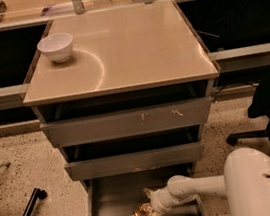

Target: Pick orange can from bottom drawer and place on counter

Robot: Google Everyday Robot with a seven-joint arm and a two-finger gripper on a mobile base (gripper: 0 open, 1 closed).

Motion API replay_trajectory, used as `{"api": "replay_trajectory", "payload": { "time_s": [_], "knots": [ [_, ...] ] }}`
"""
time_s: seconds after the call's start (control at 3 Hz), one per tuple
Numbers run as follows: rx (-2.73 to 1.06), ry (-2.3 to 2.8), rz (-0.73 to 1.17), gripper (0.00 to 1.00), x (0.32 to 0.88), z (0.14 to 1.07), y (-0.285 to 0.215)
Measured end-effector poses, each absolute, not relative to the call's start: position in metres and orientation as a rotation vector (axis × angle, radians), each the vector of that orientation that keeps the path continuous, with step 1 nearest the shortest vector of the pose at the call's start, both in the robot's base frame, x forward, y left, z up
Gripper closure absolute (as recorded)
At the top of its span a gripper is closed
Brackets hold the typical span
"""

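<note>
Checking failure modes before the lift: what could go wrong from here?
End effector is low in the bottom drawer at the orange can. The dented can could slip or roll on the flat floor. Rising, arm or can might clip the middle drawer front just above. Keep clear of the white bowl on the counter.

The counter (130,45) is viewed from above and in front (fairly near, tilted down); the gripper (149,210) is framed low, inside the bottom drawer (113,201).
</note>
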State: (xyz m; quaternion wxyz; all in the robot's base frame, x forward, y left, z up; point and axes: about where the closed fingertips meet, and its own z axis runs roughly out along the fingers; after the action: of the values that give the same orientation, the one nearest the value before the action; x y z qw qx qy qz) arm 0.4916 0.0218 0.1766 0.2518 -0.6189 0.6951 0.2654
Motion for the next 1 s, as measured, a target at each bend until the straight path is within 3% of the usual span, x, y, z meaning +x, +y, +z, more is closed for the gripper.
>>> {"api": "replay_trajectory", "payload": {
  "time_s": [1.0],
  "knots": [
    [-1.718,1.817,0.679,0.0,0.511,0.151,0.049]
  ]
}}
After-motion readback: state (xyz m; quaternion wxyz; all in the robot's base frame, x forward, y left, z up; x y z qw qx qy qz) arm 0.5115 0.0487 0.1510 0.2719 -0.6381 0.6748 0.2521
